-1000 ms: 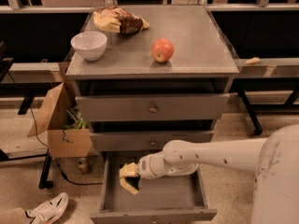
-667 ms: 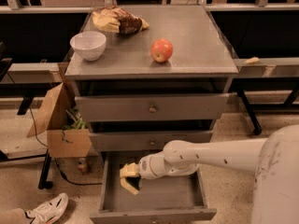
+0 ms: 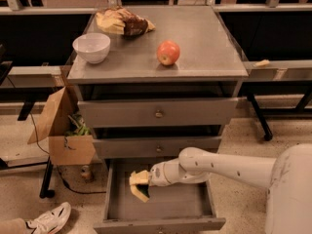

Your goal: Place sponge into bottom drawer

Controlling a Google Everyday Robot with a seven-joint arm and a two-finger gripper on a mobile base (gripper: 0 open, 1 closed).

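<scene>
The bottom drawer (image 3: 159, 224) of the grey cabinet is pulled open toward me, and its grey floor shows. My gripper (image 3: 140, 181) reaches in from the right, over the left part of the drawer's inside. It is shut on the sponge (image 3: 139, 193), a dark block between the yellow fingers. The sponge hangs from the gripper just above the drawer floor. My white arm (image 3: 219, 167) crosses the drawer's right side and hides part of it.
The two upper drawers (image 3: 158, 113) are closed. On the cabinet top are a red apple (image 3: 168, 52), a white bowl (image 3: 91, 47) and a yellow-and-brown snack bag (image 3: 122, 22). A cardboard box (image 3: 63, 130) stands left of the cabinet. A white shoe (image 3: 48, 219) lies on the floor at lower left.
</scene>
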